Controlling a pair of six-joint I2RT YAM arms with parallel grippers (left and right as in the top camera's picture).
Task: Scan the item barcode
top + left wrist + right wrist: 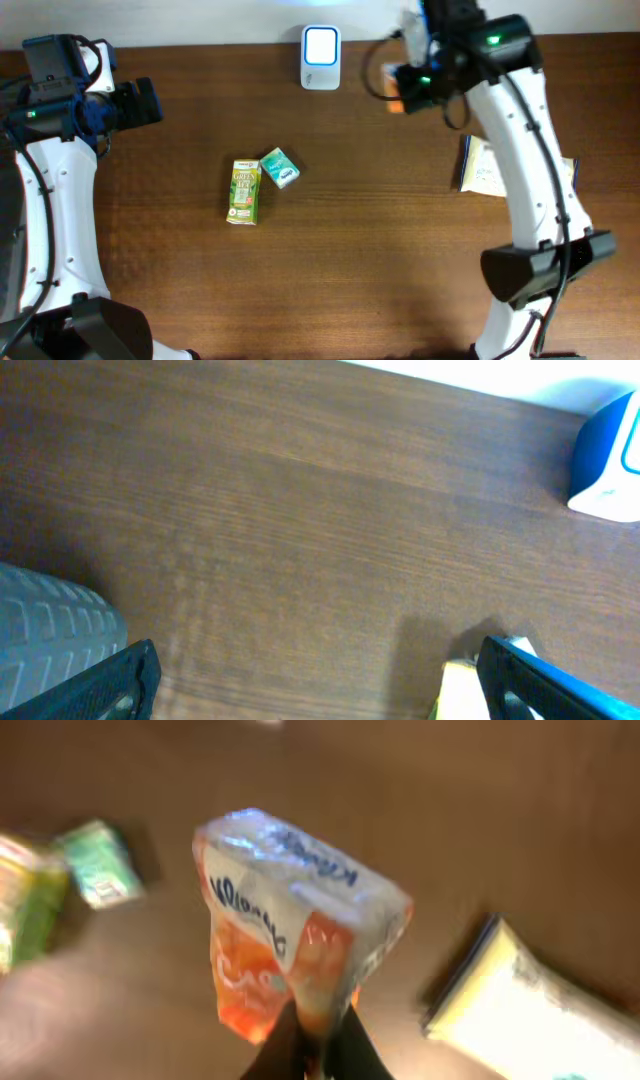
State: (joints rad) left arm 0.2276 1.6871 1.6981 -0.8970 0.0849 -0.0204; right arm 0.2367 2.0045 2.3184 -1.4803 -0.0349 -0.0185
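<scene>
**Item:** tissue pack (290, 920), orange and white, wrapped in clear film with blue lettering.

**Location:** held off the tabletop (380, 290) near its far edge, just right of the scanner (321, 58).

**Right jaws:** closed tight on a thin pinch of film at one end of the pack. The body of the pack stands out beyond the fingertips, tilted.

**Left jaws:** spread to their widest and holding nothing, parked over the left side of the tabletop.

**Handling, as I judge it:** light, soft and easily squashed. The film is glossy and probably slippery, so a pinch on a seam could slide or let the pack swing. A firmer hold would be across the narrow sides of the body, leaving the broad faces bare for the scanner. No barcode shows from here, and I cannot tell which face carries it.

**Also on the tabletop:** a green tea carton (243, 191) just beside a small teal pack (280, 167) near the centre, and a flat pale packet (485, 165) toward the right edge.
</scene>
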